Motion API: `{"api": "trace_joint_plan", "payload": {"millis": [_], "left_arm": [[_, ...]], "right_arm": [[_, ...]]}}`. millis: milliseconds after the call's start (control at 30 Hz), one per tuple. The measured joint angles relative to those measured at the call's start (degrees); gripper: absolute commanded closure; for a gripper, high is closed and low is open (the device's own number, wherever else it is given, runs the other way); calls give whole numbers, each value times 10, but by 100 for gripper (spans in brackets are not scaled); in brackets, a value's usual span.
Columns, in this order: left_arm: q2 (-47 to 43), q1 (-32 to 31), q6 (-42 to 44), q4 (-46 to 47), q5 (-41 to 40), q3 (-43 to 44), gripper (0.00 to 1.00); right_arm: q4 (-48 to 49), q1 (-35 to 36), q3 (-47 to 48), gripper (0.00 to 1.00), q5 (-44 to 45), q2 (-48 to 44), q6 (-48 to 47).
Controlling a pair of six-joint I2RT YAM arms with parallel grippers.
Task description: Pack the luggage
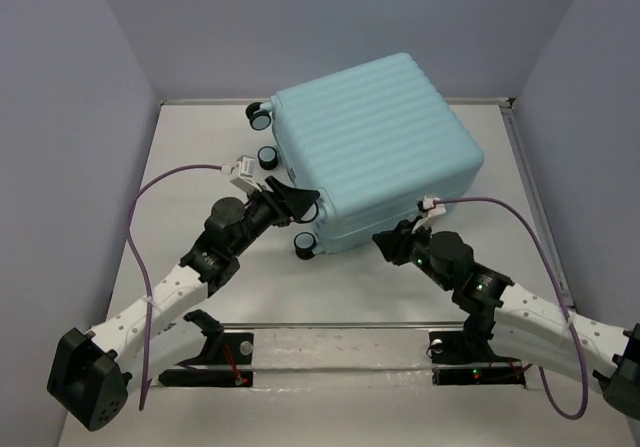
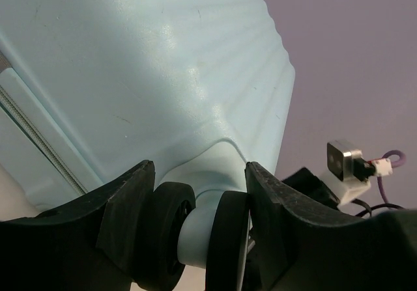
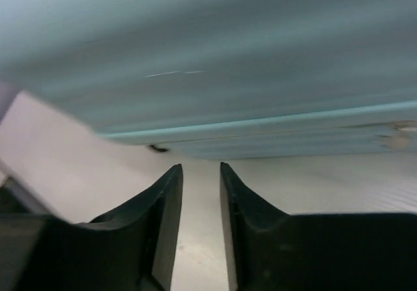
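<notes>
The luggage [image 1: 370, 147], a pale mint-blue ribbed hard-shell suitcase, lies closed and flat on the white table, turned at an angle. My left gripper [image 1: 297, 203] is at its near-left edge, shut on one black-and-white spinner wheel [image 2: 195, 232]; both fingers press the twin discs from the sides, with the luggage [image 2: 163, 63] shell looming above my left gripper [image 2: 199, 167]. My right gripper [image 1: 397, 239] sits low at the suitcase's near edge. In the right wrist view my right gripper [image 3: 200, 167] is narrowly open with only bare table between its fingers, just short of the luggage [image 3: 208, 43] and its zipper seam.
Other wheels show at the far-left corner [image 1: 258, 115], the left side [image 1: 268, 157] and the near-left corner [image 1: 305, 244]. Lilac walls close in the table on three sides. Purple cables [image 1: 140, 227] loop off both wrists. A clear rail [image 1: 340, 339] runs across between the arm bases.
</notes>
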Motion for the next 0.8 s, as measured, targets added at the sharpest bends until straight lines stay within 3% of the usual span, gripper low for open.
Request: {"api": "trace_joint_plan", "payload": {"millis": [67, 400, 800], "left_arm": [[-4, 1, 0, -3, 0, 0, 94], [-24, 23, 4, -27, 19, 1, 94], [-36, 72, 4, -43, 70, 1, 94]], "right_arm": [[-30, -58, -21, 50, 28, -34, 2], [-86, -210, -64, 48, 26, -35, -10], [27, -271, -73, 49, -72, 13, -68]]}}
